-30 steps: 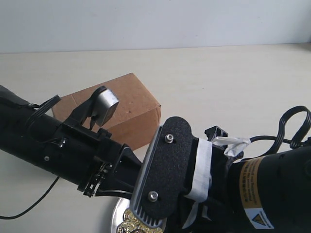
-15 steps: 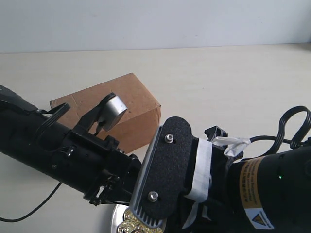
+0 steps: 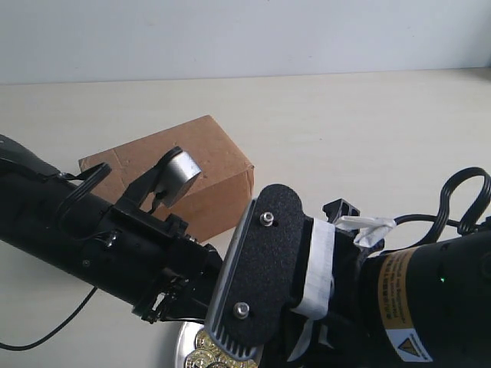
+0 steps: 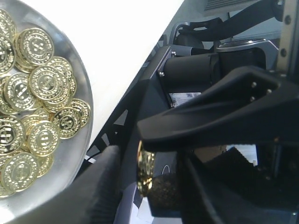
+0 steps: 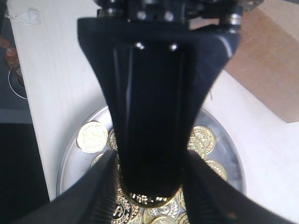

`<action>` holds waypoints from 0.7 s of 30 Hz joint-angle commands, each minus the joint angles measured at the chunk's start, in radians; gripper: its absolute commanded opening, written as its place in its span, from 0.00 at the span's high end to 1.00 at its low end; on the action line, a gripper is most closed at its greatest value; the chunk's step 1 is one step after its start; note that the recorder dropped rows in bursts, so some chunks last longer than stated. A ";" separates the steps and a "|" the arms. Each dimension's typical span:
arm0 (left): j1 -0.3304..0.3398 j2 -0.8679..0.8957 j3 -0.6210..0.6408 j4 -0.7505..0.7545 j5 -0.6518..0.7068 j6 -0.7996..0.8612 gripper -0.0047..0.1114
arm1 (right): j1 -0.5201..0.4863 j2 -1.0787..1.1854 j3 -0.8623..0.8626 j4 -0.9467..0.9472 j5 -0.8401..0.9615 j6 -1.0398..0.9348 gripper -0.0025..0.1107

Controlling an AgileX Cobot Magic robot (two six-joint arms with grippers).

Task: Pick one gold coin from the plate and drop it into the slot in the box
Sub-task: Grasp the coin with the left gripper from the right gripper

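Note:
One gold coin hangs edge-on above the plate. My right gripper points down at a slant and is shut on the coin's rim, with its fingers on either side. My left gripper reaches in from the left, open. Its fingers straddle the coin's faces with gaps showing, and one of them covers most of the coin in the right wrist view. The silver plate holds several more coins. The brown box stands behind the left arm. Its slot is out of view.
The right arm's black finger plate fills the middle of the exterior view and hides both sets of fingertips. A black cable lies on the table at the near left. The table edge runs close beside the plate.
The left arm has slid right and down towards the right gripper, uncovering more of the box's left side, and then stopped. The right arm has stayed still.

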State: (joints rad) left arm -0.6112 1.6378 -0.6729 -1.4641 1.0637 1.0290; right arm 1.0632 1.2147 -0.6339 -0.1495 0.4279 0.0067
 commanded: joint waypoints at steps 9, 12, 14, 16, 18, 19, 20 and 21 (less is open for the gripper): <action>-0.006 0.002 -0.005 -0.016 0.002 -0.004 0.81 | 0.001 -0.006 -0.002 -0.008 -0.003 -0.007 0.77; -0.006 0.002 -0.005 -0.016 0.002 -0.004 0.81 | 0.001 -0.006 -0.002 -0.008 -0.003 -0.007 0.77; -0.006 0.002 -0.005 -0.016 0.002 -0.004 0.81 | 0.001 -0.006 -0.002 -0.008 -0.003 -0.007 0.77; -0.006 0.002 -0.005 -0.016 0.002 -0.004 0.81 | 0.001 -0.006 -0.002 -0.008 -0.003 -0.007 0.77; -0.006 0.002 -0.005 -0.016 0.002 0.000 0.83 | 0.001 -0.006 -0.002 -0.008 -0.003 -0.007 0.77; -0.006 0.002 -0.005 -0.016 0.002 0.000 0.85 | 0.001 -0.006 -0.002 -0.008 -0.003 -0.007 0.77; -0.006 0.002 -0.005 -0.016 0.002 0.007 0.90 | 0.001 -0.006 -0.002 -0.008 -0.003 -0.007 0.77; -0.006 0.002 -0.005 -0.016 0.002 0.012 0.94 | 0.001 -0.006 -0.002 -0.008 -0.003 -0.007 0.77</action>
State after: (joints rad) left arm -0.6112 1.6378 -0.6729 -1.4641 1.0597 1.0290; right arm 1.0632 1.2147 -0.6339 -0.1495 0.4279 0.0067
